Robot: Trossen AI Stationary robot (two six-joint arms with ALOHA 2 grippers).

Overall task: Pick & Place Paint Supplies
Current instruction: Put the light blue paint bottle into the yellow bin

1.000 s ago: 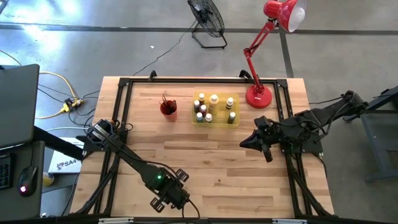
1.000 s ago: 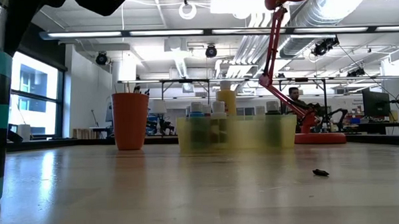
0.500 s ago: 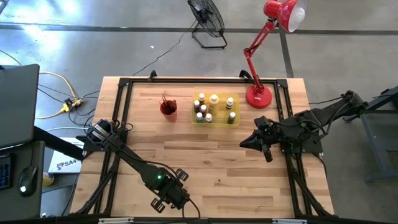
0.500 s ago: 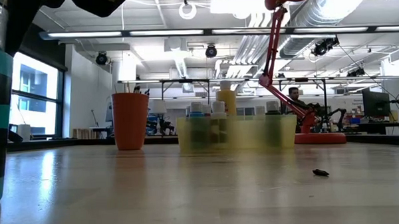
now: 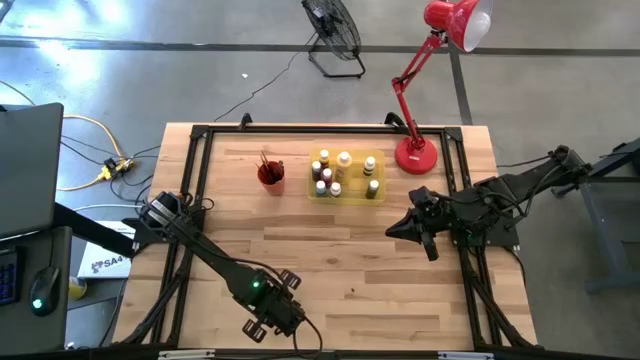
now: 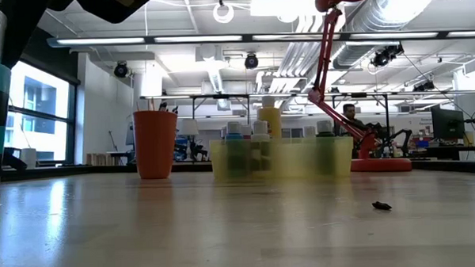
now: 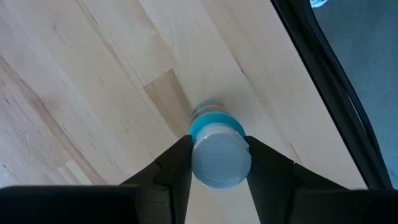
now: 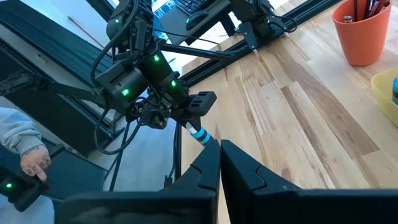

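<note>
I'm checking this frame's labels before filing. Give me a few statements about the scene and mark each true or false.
1. The left pincer is shut on a teal-banded bottle. True.
2. The right pincer holds a paintbrush. False: it is shut and holds nothing.
3. The yellow tray holds several bottles. True.
4. The red cup stands right of the tray in the high view. False: it stands left of it.
5. The red lamp has its base at the table's far right corner. True.
</note>
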